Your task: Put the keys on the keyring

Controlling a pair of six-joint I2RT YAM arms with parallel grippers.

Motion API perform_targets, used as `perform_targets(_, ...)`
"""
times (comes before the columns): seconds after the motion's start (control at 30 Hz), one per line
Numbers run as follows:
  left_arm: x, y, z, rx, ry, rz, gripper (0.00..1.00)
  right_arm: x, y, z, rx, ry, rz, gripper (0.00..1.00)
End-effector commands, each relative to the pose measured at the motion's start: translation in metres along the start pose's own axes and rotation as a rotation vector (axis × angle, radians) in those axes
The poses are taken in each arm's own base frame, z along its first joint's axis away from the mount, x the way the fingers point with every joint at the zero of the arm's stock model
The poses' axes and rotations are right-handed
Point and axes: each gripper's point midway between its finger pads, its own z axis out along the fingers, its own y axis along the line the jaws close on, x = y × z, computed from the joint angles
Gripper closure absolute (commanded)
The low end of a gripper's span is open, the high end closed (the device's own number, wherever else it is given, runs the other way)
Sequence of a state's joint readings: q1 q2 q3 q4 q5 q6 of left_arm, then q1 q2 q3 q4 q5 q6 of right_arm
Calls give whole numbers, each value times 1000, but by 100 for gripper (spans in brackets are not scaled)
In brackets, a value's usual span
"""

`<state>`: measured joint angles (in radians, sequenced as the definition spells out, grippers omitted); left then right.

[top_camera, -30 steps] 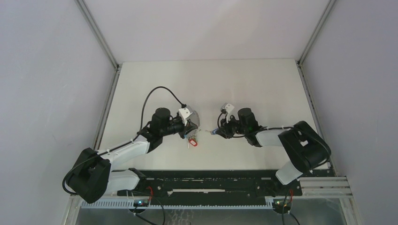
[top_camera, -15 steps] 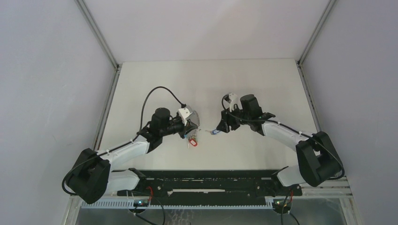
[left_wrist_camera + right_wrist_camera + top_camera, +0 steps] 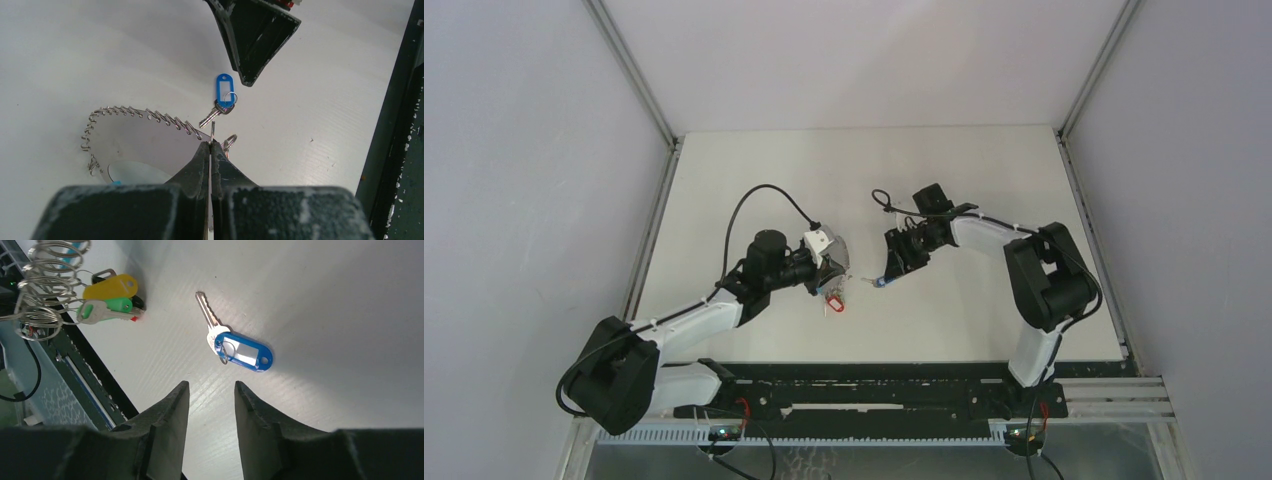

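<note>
While the left gripper (image 3: pixel 210 146) is pinched tight on the thin wire of the keyring (image 3: pixel 165 119), whose loop of small coiled rings lies out over the white table (image 3: pixel 75 50) with a yellow tag (image 3: pixel 112 286) and a green tag (image 3: pixel 117 305) bunched at one side, the right gripper (image 3: pixel 211 386) hangs over the table with its jaws partly apart and nothing between them. Just beyond those fingertips the blue-tagged key (image 3: pixel 222 341) lies flat on the table, apart from the keyring and touched by neither gripper.
</note>
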<state>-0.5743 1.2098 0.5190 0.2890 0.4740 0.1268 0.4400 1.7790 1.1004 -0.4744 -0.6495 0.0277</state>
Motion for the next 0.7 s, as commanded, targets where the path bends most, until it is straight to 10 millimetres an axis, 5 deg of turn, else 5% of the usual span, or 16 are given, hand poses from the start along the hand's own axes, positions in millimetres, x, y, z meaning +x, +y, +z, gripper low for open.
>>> perform_targets(0.0,-30,5,-2,-11,-81,61,100,-11,9,1,-57,6,-24,63)
perform_targets(0.67,-29,4,0,0,-79,60,100,-16,-3,26,-100,21,34,74)
